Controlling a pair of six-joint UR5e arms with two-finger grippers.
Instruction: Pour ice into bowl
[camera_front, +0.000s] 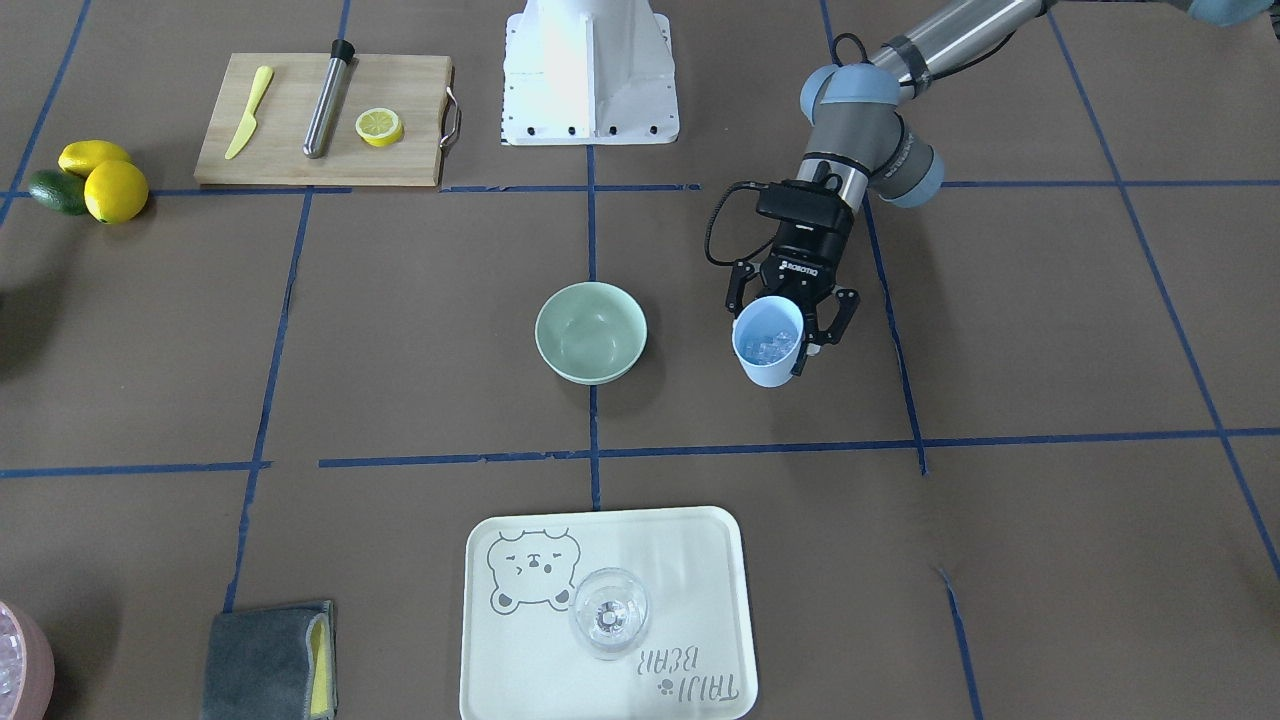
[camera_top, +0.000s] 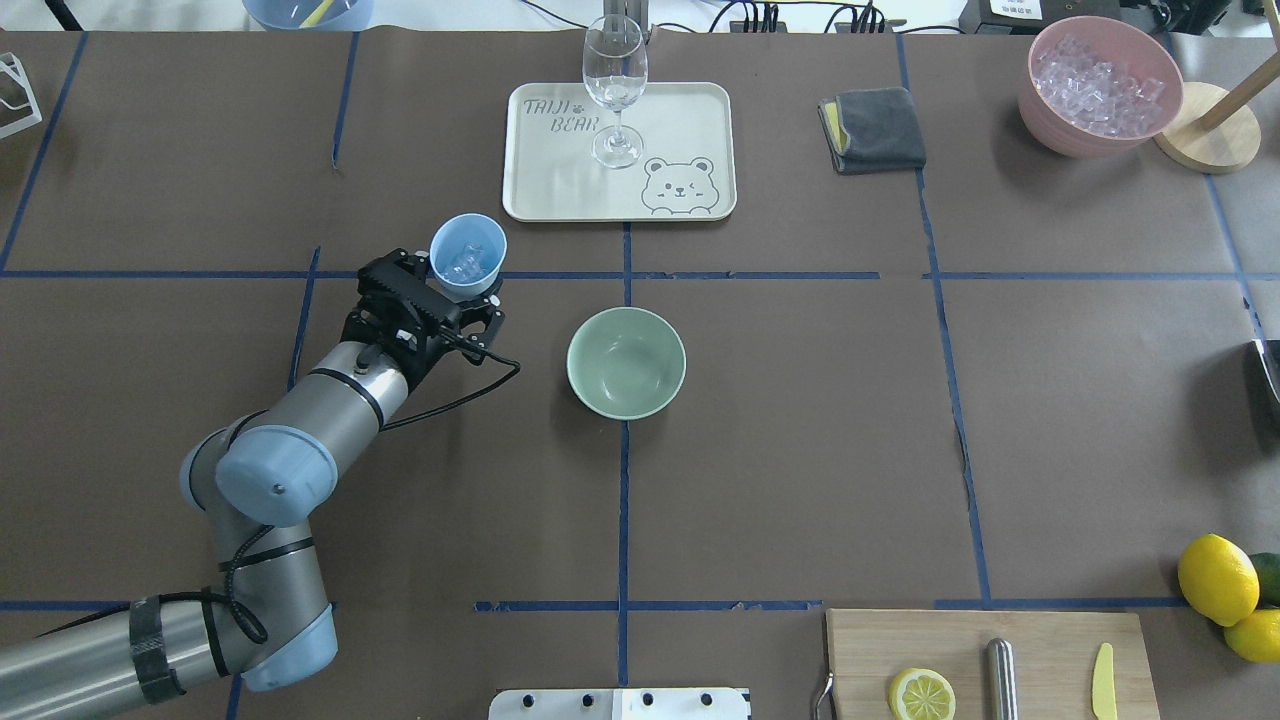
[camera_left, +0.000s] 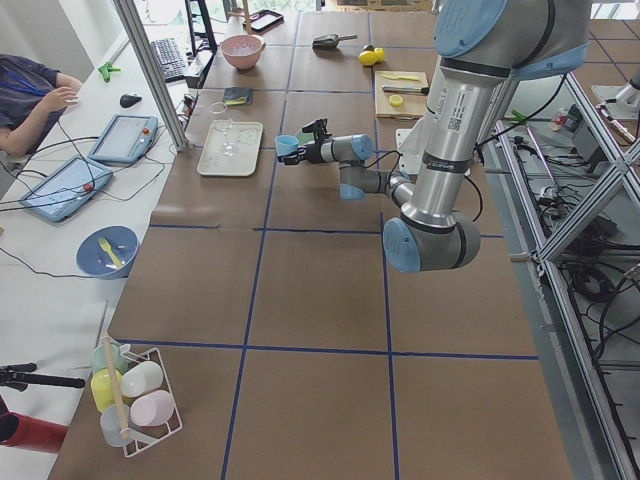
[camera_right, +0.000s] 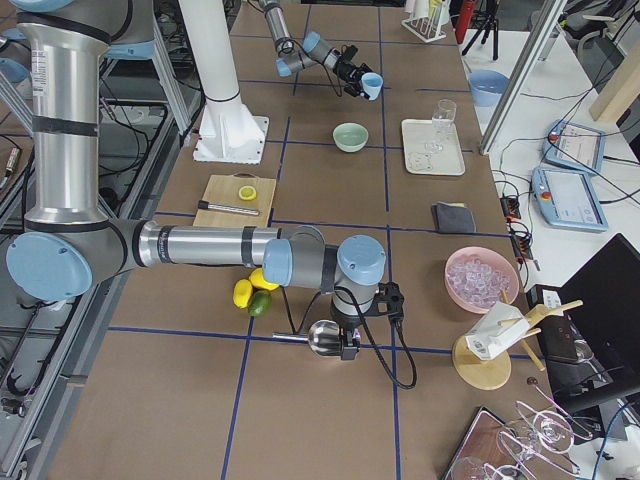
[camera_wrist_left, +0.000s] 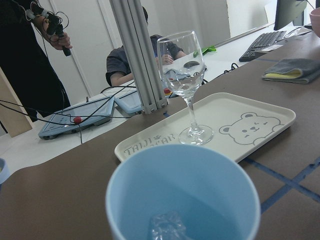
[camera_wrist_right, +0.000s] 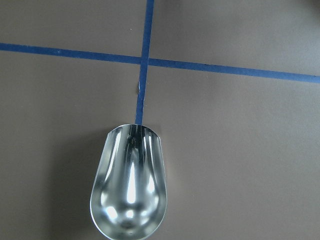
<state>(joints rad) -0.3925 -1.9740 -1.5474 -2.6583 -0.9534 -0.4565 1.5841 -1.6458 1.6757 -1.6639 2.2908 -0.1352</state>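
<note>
Left claw (camera_front: 778, 335) clamped on blue cup (camera_front: 768, 370) holding glassy ice (camera_front: 765, 346); open counter (camera_front: 690, 400) between it and the mint bowl (camera_front: 591, 331). Right claw (camera_right: 347, 348), open and empty above a scoop (camera_wrist_right: 127, 190).

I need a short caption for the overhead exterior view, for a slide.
Left gripper holds a light blue cup of ice beside the empty mint-green bowl.

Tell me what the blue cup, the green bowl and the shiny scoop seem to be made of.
Blue cup: probably plastic. It looks opaque, thin-walled and matte.
Green bowl: plastic or ceramic, I cannot tell which. It is smooth and matte with a soft sheen.
Scoop: polished metal, likely steel, given its mirror-like reflections.
</note>
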